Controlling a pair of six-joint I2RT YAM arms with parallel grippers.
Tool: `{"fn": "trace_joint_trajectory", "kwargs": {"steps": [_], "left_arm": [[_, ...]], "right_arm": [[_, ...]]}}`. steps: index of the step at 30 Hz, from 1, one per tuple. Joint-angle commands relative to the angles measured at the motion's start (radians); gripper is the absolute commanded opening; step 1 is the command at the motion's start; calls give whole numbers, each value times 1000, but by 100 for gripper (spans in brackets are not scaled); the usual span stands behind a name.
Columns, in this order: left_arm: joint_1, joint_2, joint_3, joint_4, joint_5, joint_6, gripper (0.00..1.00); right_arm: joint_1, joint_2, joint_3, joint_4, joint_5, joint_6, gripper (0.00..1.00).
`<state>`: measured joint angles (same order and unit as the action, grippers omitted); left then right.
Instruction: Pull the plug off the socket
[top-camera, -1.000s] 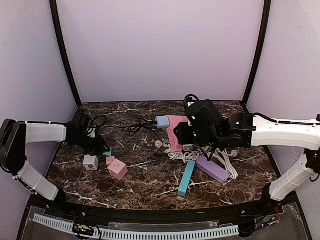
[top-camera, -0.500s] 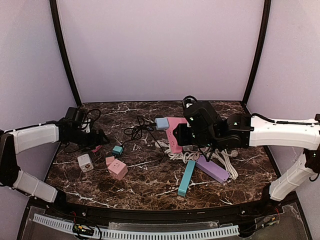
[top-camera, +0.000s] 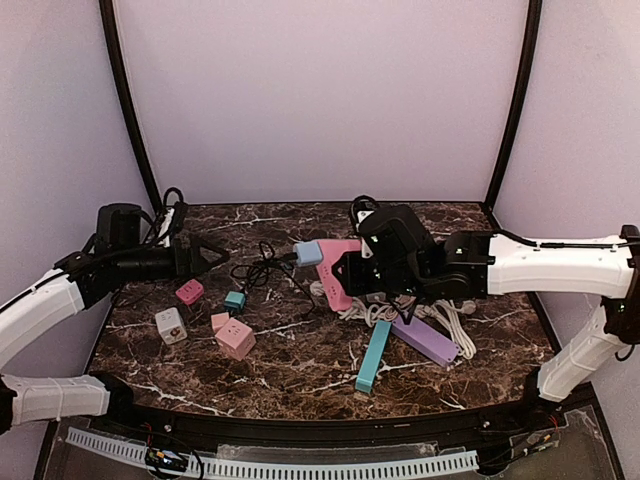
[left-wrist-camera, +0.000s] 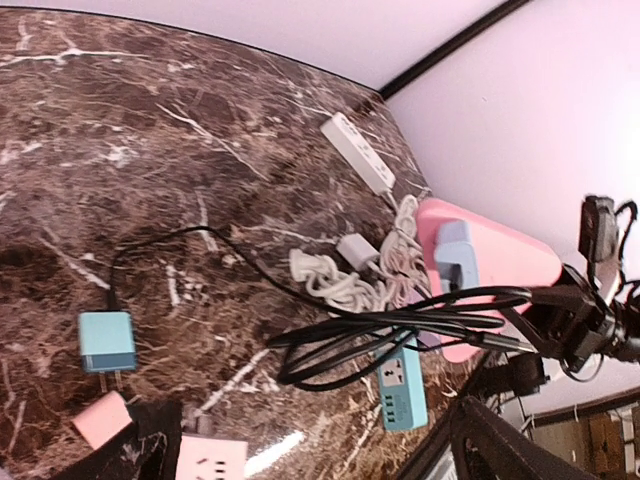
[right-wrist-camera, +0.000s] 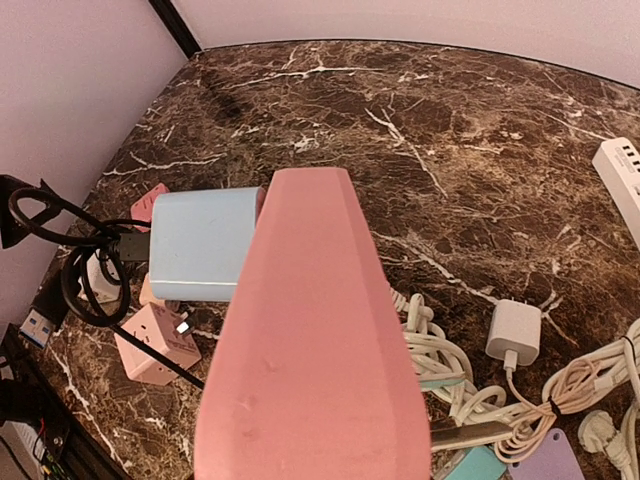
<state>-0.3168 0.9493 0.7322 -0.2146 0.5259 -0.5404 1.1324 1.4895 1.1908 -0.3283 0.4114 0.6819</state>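
Start with the left arm (top-camera: 60, 290): raised off the marble table (top-camera: 300, 375) and drawn back toward the upper left of the overhead view, after reaching low among the small adapters at left centre a second ago. Note the left gripper (top-camera: 205, 255), now spread wide and empty after being clenched a second ago. Read that as a release. Left behind on the tabletop, left of centre: a teal plug (top-camera: 235, 299) with bare prongs and a trailing black cable (top-camera: 262, 268), plugged into nothing.

Turn next to the right gripper (top-camera: 360, 268) at the centre of the overhead view, clamped as before on the pink power strip (top-camera: 335, 262) and holding it up off the table, shifted a little leftward over the last second. Look at the strip's left end for the light-blue plug (top-camera: 307, 253), still seated in its socket; in the right wrist view, found at centre left against the strip's flank, with black cable running off toward the left edge.

Judge the teal plug finished with and the light-blue one probably next, with the strip braced on the right and the left pincer open and free to come across. Mind the cable loops hanging between the two arms.
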Motion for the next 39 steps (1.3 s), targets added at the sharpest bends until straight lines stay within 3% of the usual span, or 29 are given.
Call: {"fn": "trace_joint_trajectory", "kwargs": {"steps": [1,8,18,27,39], "left_arm": [[-105,13,49,58,14,-53,94],[-186,131,152,66,-6,-65,94],[-360,287,263,82,12,-48,94],[-372,258,203,84,-3,-91,75],[-372,296,187,96,17,-152,62]], "right_arm": [[-4,1,15,159,-78,-87,0],[12,-4,-13,214,-173,-201,0],[61,15,17,201,-108,-301,0],[61,13,17,198,-75,-286,0],[73,9,19,239,-93,-335,0]]}}
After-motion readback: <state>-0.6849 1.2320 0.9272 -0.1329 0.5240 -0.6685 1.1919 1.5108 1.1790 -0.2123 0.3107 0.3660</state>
